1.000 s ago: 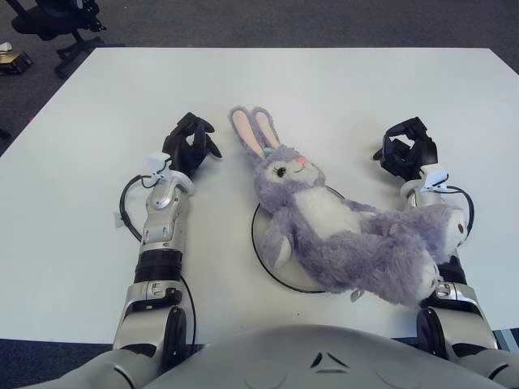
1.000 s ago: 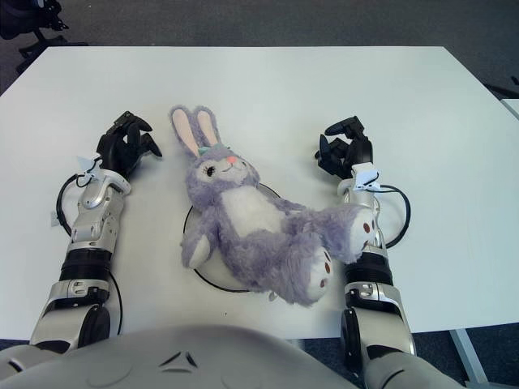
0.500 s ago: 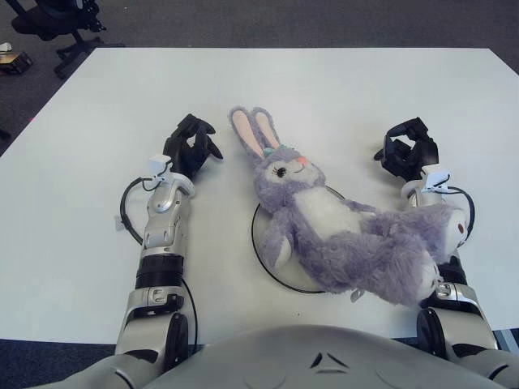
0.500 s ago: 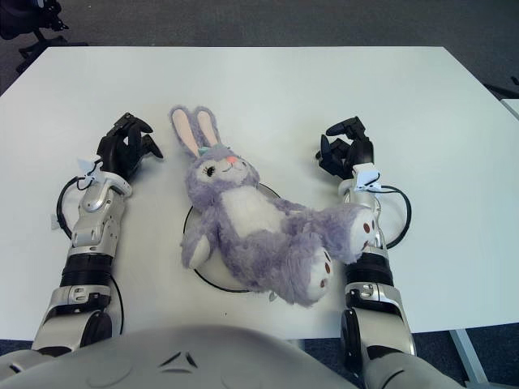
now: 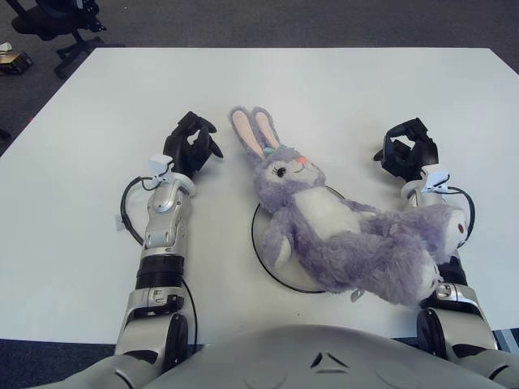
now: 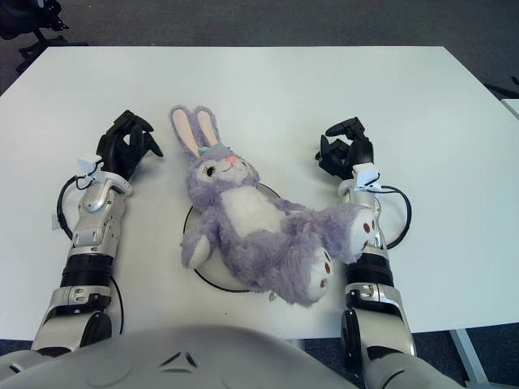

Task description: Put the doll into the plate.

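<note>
Plush bunny [image 5: 340,231] lies across plate [image 5: 258,243], task looks done; left hand [image 5: 190,148] and right hand [image 5: 408,155] curled, empty.

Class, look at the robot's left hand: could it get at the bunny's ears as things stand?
Probably yes. The left hand shows just left of the ears, holding nothing, with only bare table between them. The right hand is across the bunny.
</note>
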`<control>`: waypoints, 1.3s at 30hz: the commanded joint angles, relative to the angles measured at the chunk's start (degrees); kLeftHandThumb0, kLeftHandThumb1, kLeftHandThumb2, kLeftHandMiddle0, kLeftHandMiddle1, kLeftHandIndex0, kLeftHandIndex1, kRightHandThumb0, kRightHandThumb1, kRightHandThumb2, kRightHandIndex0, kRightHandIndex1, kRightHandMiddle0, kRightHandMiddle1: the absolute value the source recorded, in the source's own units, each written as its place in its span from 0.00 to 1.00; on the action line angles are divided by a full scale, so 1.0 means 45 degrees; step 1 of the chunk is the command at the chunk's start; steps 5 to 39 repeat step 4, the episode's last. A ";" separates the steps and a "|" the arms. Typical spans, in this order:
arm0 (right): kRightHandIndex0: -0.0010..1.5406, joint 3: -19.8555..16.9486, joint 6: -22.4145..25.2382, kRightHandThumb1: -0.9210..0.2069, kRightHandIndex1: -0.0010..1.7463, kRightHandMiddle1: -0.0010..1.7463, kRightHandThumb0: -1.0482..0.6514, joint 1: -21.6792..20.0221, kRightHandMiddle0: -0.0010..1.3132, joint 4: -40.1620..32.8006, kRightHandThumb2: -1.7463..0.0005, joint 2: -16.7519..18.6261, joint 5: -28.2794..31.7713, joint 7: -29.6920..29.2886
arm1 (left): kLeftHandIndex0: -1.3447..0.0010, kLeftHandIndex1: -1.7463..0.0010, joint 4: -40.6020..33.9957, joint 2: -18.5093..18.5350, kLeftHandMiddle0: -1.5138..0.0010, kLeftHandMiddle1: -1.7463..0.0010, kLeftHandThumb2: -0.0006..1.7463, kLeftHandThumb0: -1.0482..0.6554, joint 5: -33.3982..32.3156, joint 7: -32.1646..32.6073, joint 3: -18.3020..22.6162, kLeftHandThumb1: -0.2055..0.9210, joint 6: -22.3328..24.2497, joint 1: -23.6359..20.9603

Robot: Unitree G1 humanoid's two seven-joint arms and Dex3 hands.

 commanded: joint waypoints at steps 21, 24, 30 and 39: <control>0.56 -0.0016 0.0202 0.26 1.00 1.00 0.39 0.0237 0.29 -0.0212 0.48 0.0152 -0.0017 -0.0028 | 0.59 0.00 0.0509 -0.0100 0.42 0.00 0.25 0.46 0.0139 0.0116 -0.0049 1.00 -0.0372 0.0581; 0.56 -0.0016 0.0202 0.26 1.00 1.00 0.39 0.0237 0.29 -0.0212 0.48 0.0152 -0.0017 -0.0028 | 0.59 0.00 0.0509 -0.0100 0.42 0.00 0.25 0.46 0.0139 0.0116 -0.0049 1.00 -0.0372 0.0581; 0.56 -0.0016 0.0202 0.26 1.00 1.00 0.39 0.0237 0.29 -0.0212 0.48 0.0152 -0.0017 -0.0028 | 0.59 0.00 0.0509 -0.0100 0.42 0.00 0.25 0.46 0.0139 0.0116 -0.0049 1.00 -0.0372 0.0581; 0.56 -0.0016 0.0202 0.26 1.00 1.00 0.39 0.0237 0.29 -0.0212 0.48 0.0152 -0.0017 -0.0028 | 0.59 0.00 0.0509 -0.0100 0.42 0.00 0.25 0.46 0.0139 0.0116 -0.0049 1.00 -0.0372 0.0581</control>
